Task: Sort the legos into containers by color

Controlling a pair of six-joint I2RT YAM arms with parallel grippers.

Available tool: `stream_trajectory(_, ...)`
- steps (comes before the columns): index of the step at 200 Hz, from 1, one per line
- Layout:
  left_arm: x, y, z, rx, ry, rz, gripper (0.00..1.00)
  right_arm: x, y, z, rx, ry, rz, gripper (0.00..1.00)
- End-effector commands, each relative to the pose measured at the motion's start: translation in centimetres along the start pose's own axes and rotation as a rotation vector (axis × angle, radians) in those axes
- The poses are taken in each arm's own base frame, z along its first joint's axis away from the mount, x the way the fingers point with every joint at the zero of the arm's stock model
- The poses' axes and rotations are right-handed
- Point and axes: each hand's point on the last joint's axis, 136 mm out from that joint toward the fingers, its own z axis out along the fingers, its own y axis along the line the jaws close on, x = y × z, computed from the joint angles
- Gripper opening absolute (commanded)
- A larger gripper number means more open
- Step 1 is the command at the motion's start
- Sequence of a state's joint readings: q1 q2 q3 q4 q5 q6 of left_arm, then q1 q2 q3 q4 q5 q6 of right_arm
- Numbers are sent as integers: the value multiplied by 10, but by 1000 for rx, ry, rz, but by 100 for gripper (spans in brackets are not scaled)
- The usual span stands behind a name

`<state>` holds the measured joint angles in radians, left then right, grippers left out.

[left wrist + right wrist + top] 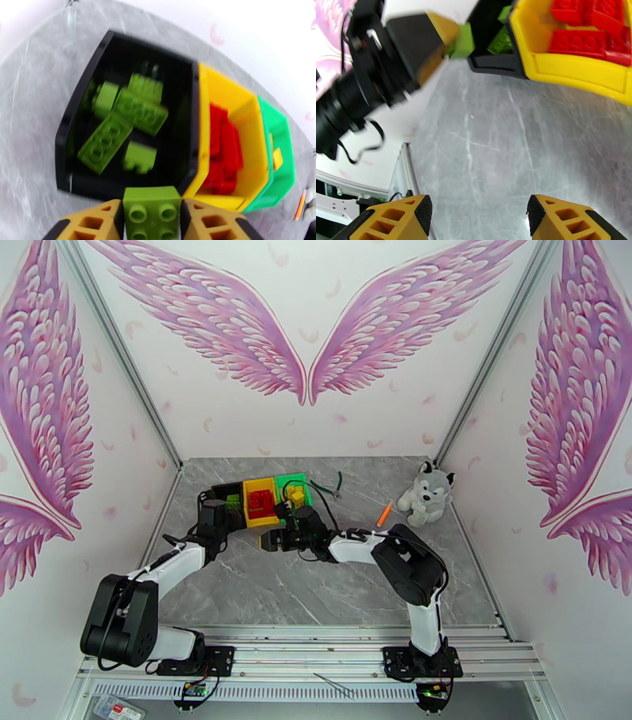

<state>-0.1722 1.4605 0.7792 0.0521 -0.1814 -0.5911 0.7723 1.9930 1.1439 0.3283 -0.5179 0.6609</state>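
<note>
Grey marbled surface (332, 587), pink wings (221, 327) behind. Clamped in left fingers (98, 221): green brick (152, 213), at near rim of black bin (65, 134), straight ahead (green bricks (104, 144) inside). Right fingers (399, 219) apart, empty, above bare surface.

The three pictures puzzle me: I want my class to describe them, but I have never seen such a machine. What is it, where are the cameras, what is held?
Two robot arms stand at the near edge of a table. One camera looks down from above; one rides on each wrist. On the table sit a black bin of lime bricks, a yellow bin of red bricks and a green bin, plus a plush dog. The left gripper holds a lime brick at the black bin's rim; the right gripper is open.
</note>
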Motion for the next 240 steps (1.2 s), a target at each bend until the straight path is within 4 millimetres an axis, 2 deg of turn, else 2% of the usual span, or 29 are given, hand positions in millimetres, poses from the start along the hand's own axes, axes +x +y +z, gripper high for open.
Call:
stream_trajectory(1, -20, -1, 13, -32, -20, 37, 53, -11, -3, -20, 67, -31, -29, 71)
stream_trajectory(13, -27, -5, 19, -30, -23, 48, 62, -12, -9, -28, 89, -42, -25, 71)
stream_trajectory(31, -34, -11, 22, -26, -28, 60, 82, -11, -18, -37, 130, -50, -23, 71)
stream_trajectory(53, -40, -15, 10, -7, -63, 57, 91, -12, -27, -51, 191, -74, -33, 72)
stream_trajectory(76, -45, -20, -15, 24, -125, 72, 93, -15, -39, -70, 296, -110, -63, 73)
stream_trajectory(116, -54, -27, -77, 65, -297, 145, 95, -24, -55, -114, 513, -205, -123, 73)
stream_trajectory(142, -66, -18, -116, 46, -412, 124, 99, -38, -52, -161, 635, -335, -135, 73)
stream_trajectory(159, -77, -18, -143, 115, -522, 58, 99, -48, -44, -197, 691, -463, -132, 74)
stream_trajectory(175, -92, -2, -166, 108, -653, -75, 99, -55, -36, -236, 728, -617, -122, 77)
stream_trajectory(182, -98, 2, -176, 97, -695, -100, 99, -56, -31, -249, 728, -658, -130, 82)
stream_trajectory(193, -108, 4, -187, 73, -723, -87, 99, -57, -19, -262, 709, -684, -166, 100)
stream_trajectory(204, -117, 5, -196, 29, -732, -26, 99, -56, -13, -271, 702, -706, -199, 99)
stream_trajectory(214, -122, 5, -200, -15, -735, 44, 99, -50, -21, -281, 747, -720, -190, 99)
stream_trajectory(231, -123, -3, -201, -4, -740, 159, 99, -46, -34, -317, 881, -839, -155, 99)
stream_trajectory(240, -120, -3, -199, 4, -730, 190, 99, -43, -34, -327, 906, -869, -208, 99)
